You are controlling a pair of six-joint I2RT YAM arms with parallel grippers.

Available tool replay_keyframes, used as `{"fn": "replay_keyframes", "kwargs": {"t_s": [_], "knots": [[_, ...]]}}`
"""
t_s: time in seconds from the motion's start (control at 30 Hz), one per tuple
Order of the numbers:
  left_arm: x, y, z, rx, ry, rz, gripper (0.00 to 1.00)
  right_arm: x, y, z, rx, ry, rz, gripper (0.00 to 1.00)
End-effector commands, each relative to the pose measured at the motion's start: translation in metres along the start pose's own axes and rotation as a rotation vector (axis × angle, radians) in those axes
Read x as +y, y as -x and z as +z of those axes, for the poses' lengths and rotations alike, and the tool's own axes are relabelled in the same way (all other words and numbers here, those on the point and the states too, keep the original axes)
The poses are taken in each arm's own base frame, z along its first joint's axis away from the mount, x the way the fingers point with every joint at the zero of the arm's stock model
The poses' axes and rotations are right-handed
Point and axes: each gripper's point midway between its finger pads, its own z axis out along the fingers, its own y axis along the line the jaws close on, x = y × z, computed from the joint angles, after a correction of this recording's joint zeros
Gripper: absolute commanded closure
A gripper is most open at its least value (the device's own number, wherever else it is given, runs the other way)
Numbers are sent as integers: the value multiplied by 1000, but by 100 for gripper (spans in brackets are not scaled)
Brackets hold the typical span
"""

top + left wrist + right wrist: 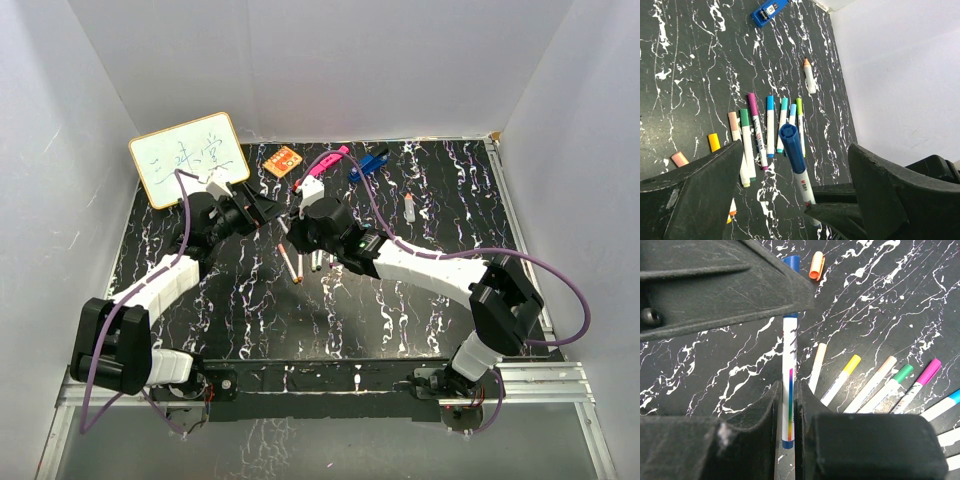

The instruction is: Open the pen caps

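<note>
- The blue cap [789,134], a short smooth plastic tube, sits on the top end of a thin white pen [790,347] held up off the worktop [690,75]. In the right wrist view a black finger [715,285] of the left tool [796,145] crosses it, so only the cap's tip shows.
- The right tool [788,390] is clamped on that pen's barrel, with matte black pads pressed to both sides. The print on the barrel is too small to read.
- The left tool is spread wide, one scuffed finger on each side of the cap, neither touching it.
- In the top view the two tools meet mid-worktop, and the pen between them shows as a short pale stick.
- A row of capped pens [770,125] lies side by side on the black, white-veined surface, their lower ends hidden behind the fingers.
- A loose orange cap [816,265], an open-ended tube, lies near.
- A blue stapler [769,11] lies well apart, cut off by the frame edge.
</note>
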Motion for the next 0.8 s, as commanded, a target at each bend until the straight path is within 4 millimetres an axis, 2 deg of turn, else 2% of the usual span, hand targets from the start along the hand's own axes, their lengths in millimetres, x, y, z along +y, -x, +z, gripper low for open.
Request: {"fn": "replay_keyframes", "kwargs": {"t_s": [0.0,0.4,0.77], "knots": [[-25,10,4,-16,-77,46,17,13,32,-9,-102,55,-1,100],[-25,7,10,-10,-84,29,32,16,29,-7,-92,76,-12,100],[-24,8,10,-18,-83,21,57,14,21,-7,-77,76,-16,100]]}}
